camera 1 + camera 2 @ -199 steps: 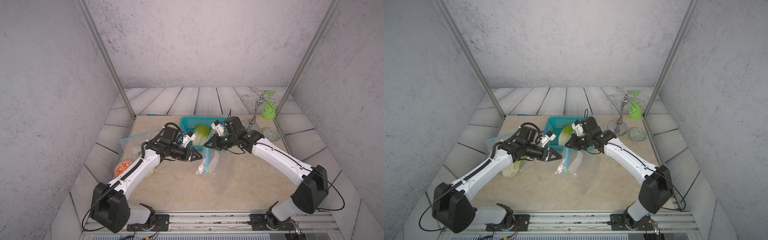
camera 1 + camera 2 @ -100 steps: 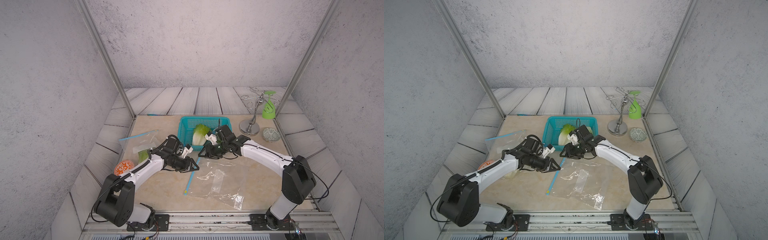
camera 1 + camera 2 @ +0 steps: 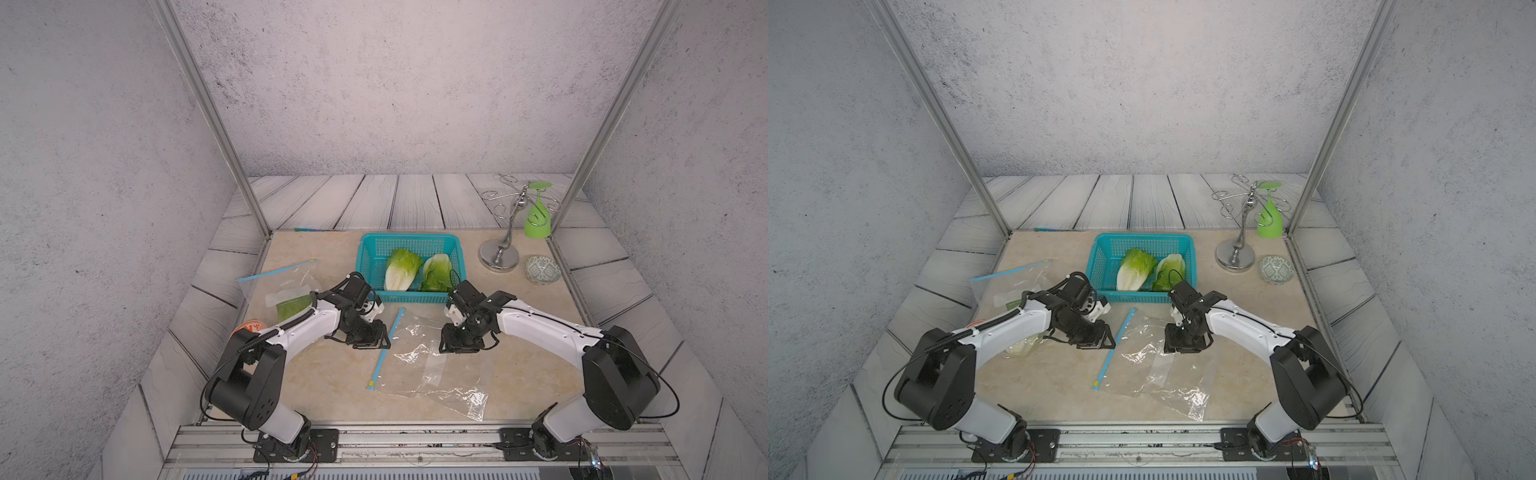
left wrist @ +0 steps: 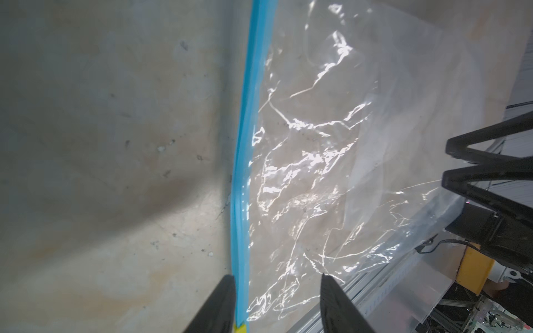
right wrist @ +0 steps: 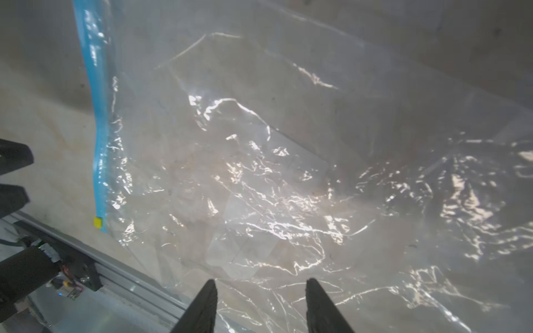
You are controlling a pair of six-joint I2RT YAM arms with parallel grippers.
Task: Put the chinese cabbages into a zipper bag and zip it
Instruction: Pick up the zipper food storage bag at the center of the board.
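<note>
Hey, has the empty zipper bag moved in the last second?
Yes. The empty zipper bag hung bunched close to the blue basket; now it lies spread flat, reaching much nearer the front rail.

**Beige marble-look desk (image 3: 324, 382) and what lies on it**

A clear plastic zipper bag with a blue zip strip (image 3: 428, 365) lies flat and crinkled mid-desk. Behind it stands a teal plastic mesh basket (image 3: 409, 237). At the left lies a second clear zipper bag (image 3: 286, 278). At the right rear stand a silver metal rack (image 3: 498, 254) and, just beside it, a small patterned ceramic bowl (image 3: 542, 270).
</note>
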